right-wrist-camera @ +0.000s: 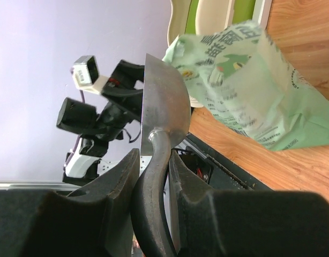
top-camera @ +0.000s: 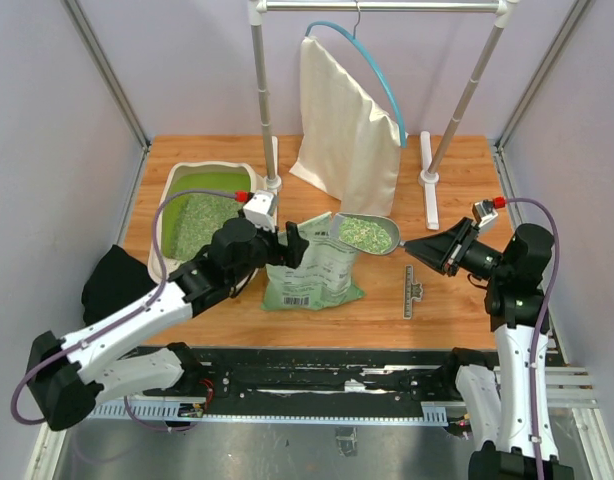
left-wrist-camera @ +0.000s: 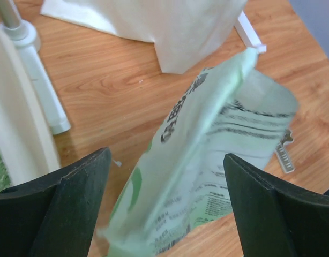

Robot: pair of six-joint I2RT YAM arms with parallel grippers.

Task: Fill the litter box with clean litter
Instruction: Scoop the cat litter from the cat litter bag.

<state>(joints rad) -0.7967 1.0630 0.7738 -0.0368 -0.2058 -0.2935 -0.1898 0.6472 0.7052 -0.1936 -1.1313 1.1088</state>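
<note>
The beige litter box [top-camera: 159,215] with its lime-green interior stands at the back left and holds pale green litter [top-camera: 202,225] in its near half. The open green printed bag [top-camera: 312,270] stands mid-table. My left gripper [top-camera: 295,245] is open at the bag's upper left edge. In the left wrist view its fingers [left-wrist-camera: 73,198] straddle the bag [left-wrist-camera: 207,160] without touching it. My right gripper [top-camera: 415,247] is shut on the handle of the grey metal scoop [top-camera: 367,233], which is full of litter and held level above the bag's mouth. The scoop [right-wrist-camera: 164,104] also shows in the right wrist view.
A white clothes rack [top-camera: 262,100] stands at the back with a cream cloth bag [top-camera: 347,130] on a blue hanger. A white bar [top-camera: 428,180] lies back right. A small metal strip [top-camera: 414,290] lies right of the bag. A black cloth [top-camera: 112,280] lies at the left edge.
</note>
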